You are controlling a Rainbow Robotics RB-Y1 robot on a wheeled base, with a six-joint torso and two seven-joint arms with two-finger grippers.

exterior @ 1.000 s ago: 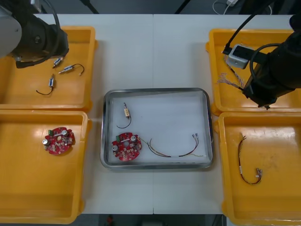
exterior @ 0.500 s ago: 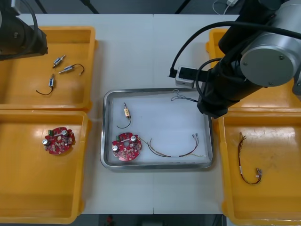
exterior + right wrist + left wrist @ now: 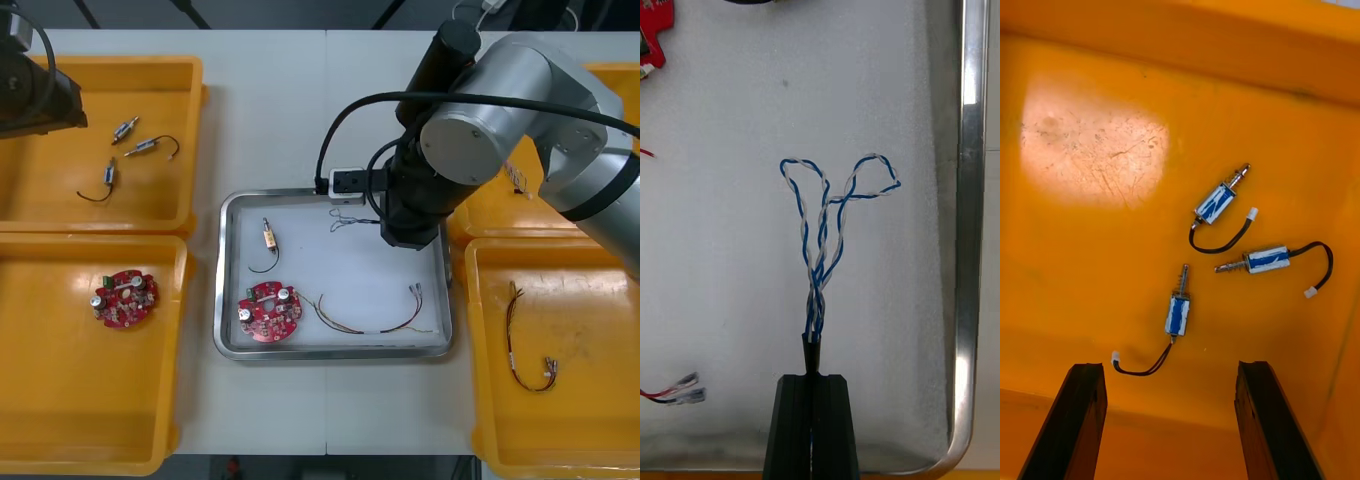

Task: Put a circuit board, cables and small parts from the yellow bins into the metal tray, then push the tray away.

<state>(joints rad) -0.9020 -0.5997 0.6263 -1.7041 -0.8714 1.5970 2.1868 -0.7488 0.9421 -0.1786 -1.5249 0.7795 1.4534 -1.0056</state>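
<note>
**Right gripper (image 3: pixel 812 352) clenched on the twisted blue and white cable (image 3: pixel 815 289), over the far part of the metal tray (image 3: pixel 222 280).**

Nearest:
- Near-left yellow bin (image 3: pixel 60 400) holds one round red circuit board (image 3: pixel 124 298).
- Near-right yellow bin (image 3: pixel 580 420) holds one dark cable (image 3: pixel 510 340).

Tray, near edge: a second circuit board (image 3: pixel 268 311) lies at the robot's-left corner. A red and yellow cable (image 3: pixel 365 325) lies just beside it toward the right.

Tray, middle: one small metal part (image 3: pixel 268 238) with a black lead lies on the left side.

Tray, far: the blue and white cable has one end pinched between the right gripper's fingers. Its loops fan out over the white liner near the far rim; contact with the liner cannot be told.

Farthest: far-left yellow bin (image 3: pixel 60 205) holds three small metal parts (image 3: pixel 1179 311) with black leads, close together. The left gripper (image 3: pixel 1170 367) hovers over them, released, fingers wide apart.
</note>
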